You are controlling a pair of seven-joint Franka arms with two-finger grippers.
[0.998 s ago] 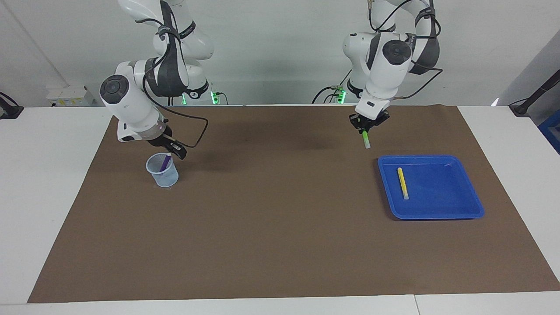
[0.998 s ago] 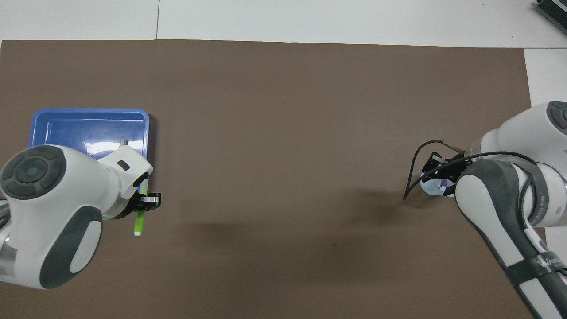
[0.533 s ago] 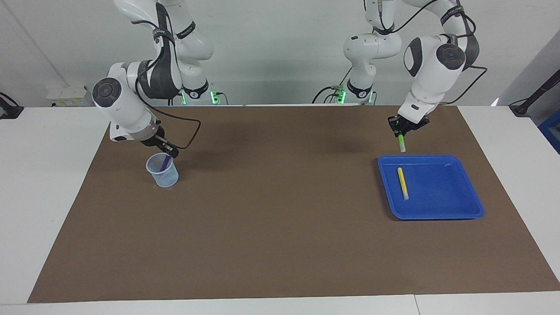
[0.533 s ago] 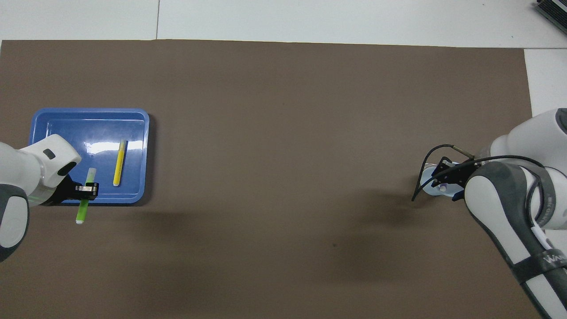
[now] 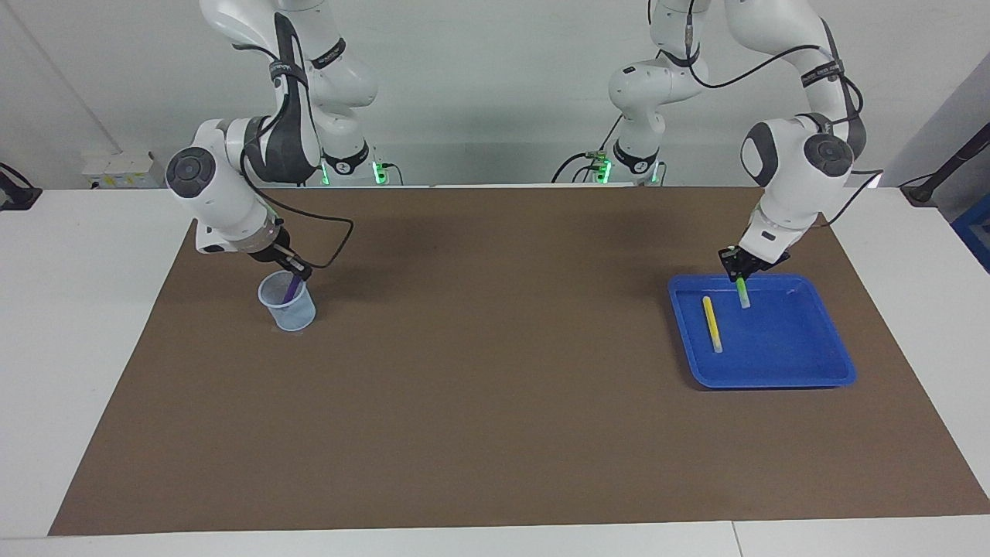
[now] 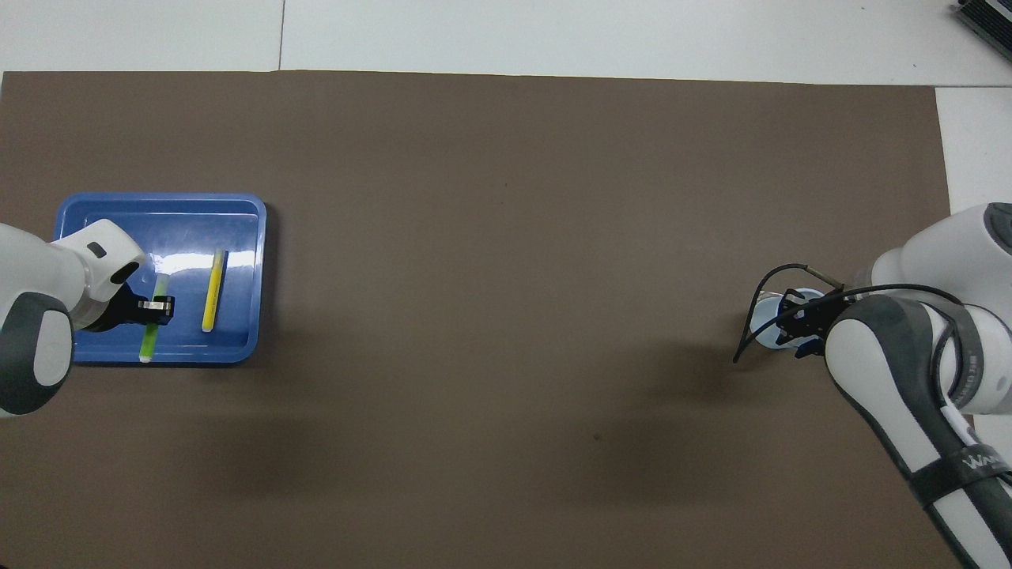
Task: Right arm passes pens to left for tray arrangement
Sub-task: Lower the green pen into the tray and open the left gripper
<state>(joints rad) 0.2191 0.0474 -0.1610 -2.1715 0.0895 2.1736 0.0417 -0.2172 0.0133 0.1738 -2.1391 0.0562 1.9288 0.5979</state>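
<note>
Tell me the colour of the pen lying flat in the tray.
Yellow pen, clearest in the facing view.

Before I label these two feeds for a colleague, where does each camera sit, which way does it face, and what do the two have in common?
Facing view: high across the table, looking back at the robots; both arms show from base to pincer, the left pincer holding the green pen over the blue tray.
Overhead view: high above the robots' end, looking forward and steeply down; only the forearms and wrists enter from the left and right edges.
Shared: tray, green pen, yellow pen, cup and brown mat, half a turn apart.
</note>
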